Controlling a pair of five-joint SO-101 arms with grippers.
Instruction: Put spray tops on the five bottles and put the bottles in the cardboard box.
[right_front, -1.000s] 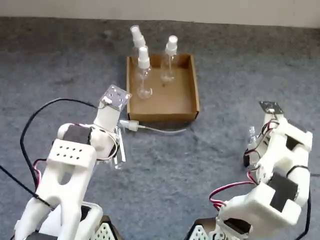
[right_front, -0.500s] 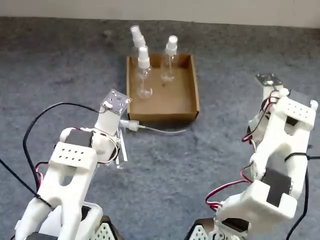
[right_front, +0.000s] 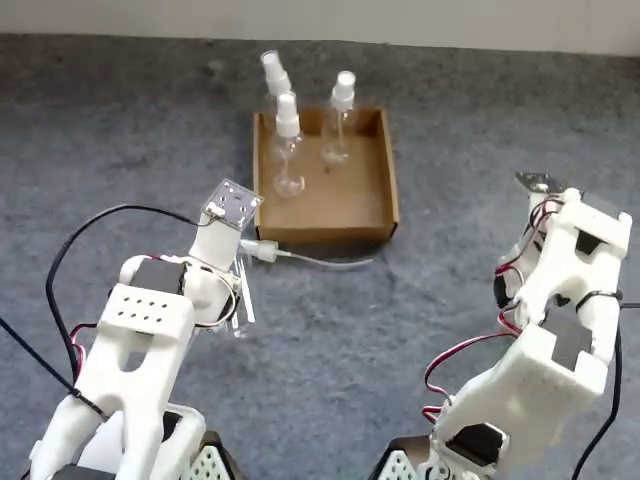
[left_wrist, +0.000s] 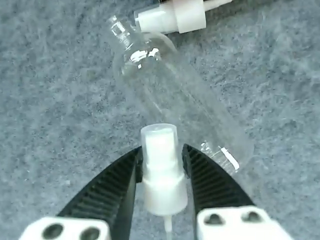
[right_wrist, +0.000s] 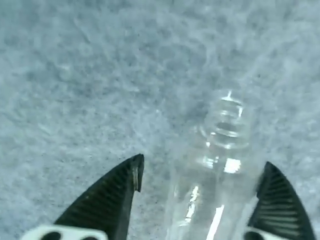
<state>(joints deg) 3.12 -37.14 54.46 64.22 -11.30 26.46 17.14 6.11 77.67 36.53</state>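
My left gripper (left_wrist: 161, 152) is shut on a white spray top (left_wrist: 161, 175), held just above a clear capless bottle (left_wrist: 175, 105) that lies on the carpet. In the high view this gripper (right_front: 240, 290) is in front of the cardboard box (right_front: 392, 190). A second spray top (right_front: 264, 250) with a long tube lies by the box's near wall. My right gripper (right_wrist: 200, 167) is open, with another capless clear bottle (right_wrist: 220, 165) between its fingers. Two capped bottles (right_front: 287, 150) (right_front: 340, 120) stand in the box. A third capped bottle (right_front: 272, 75) is at its far-left corner.
Grey carpet (right_front: 450, 120) covers the whole table. The right arm (right_front: 560, 270) stands over its bottle at the right side. A black cable (right_front: 90, 225) loops out to the left of the left arm. Open carpet lies between the two arms.
The right arm swung up and back, then came down over the bottle at the right, which it now hides in the high view. The left arm shifted only slightly.
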